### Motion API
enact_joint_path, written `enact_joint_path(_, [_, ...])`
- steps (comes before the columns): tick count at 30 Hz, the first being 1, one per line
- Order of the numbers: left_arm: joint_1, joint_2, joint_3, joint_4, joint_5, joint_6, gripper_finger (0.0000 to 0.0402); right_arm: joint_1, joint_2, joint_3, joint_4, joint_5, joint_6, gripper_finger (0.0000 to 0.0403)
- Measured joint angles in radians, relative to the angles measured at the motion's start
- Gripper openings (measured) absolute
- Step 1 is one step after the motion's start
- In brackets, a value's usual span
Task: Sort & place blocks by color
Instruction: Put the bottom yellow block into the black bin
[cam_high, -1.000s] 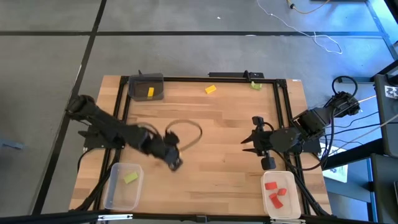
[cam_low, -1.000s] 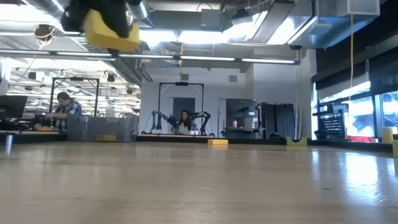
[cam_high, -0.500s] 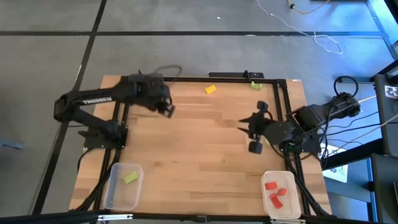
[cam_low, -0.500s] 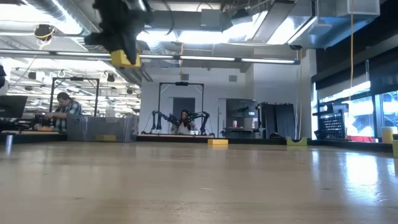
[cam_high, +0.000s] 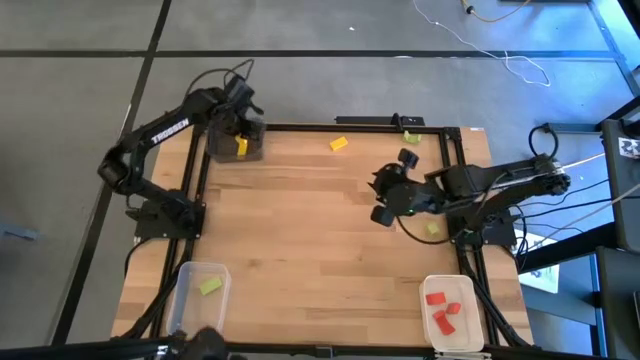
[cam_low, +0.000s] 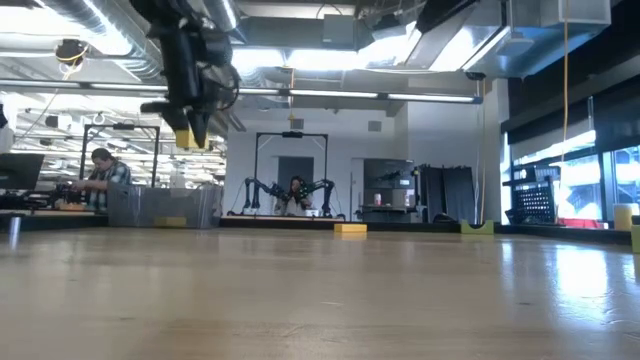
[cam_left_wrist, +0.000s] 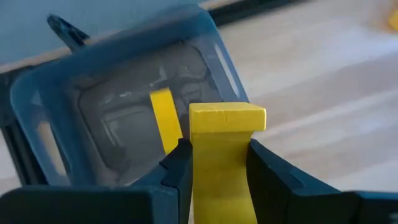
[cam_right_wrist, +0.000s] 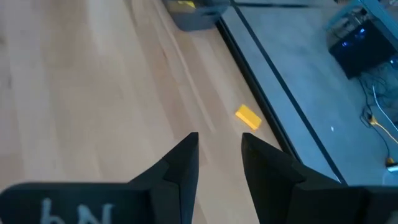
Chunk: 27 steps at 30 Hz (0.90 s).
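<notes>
Yellow block is pinched in the left hand, which swung from mid-worktop up to the far left corner in abt a sec. It now hangs right over the dark bin w/ another yellow already inside, so prob just a drop left.

Right hand moved toward the far edge too, fingers apart, nothing in them, facing the loose yellow. A green lies near the right edge.
</notes>
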Motion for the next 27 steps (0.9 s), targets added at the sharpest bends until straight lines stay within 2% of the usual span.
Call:
enact_joint_path(8, [0.095, 0.180, -0.001, 0.051, 0.042, 0.075, 0.0108, -0.050, 0.042, 0.000, 0.025, 0.000, -0.003, 0.0122])
enact_joint_path(15, [0.107, 0.301, -0.001, 0.154, 0.071, 0.078, 0.0108, -0.067, 0.043, 0.000, 0.025, 0.000, -0.003, 0.0122])
enact_joint_path(21, [0.107, 0.371, -0.001, 0.153, 0.113, 0.075, 0.0109, -0.067, 0.043, 0.000, 0.025, -0.001, -0.002, 0.0122])
enact_joint_path(27, [0.107, 0.389, -0.001, 0.153, 0.122, 0.079, 0.0156, -0.067, 0.043, 0.000, 0.025, -0.001, -0.003, 0.0122])
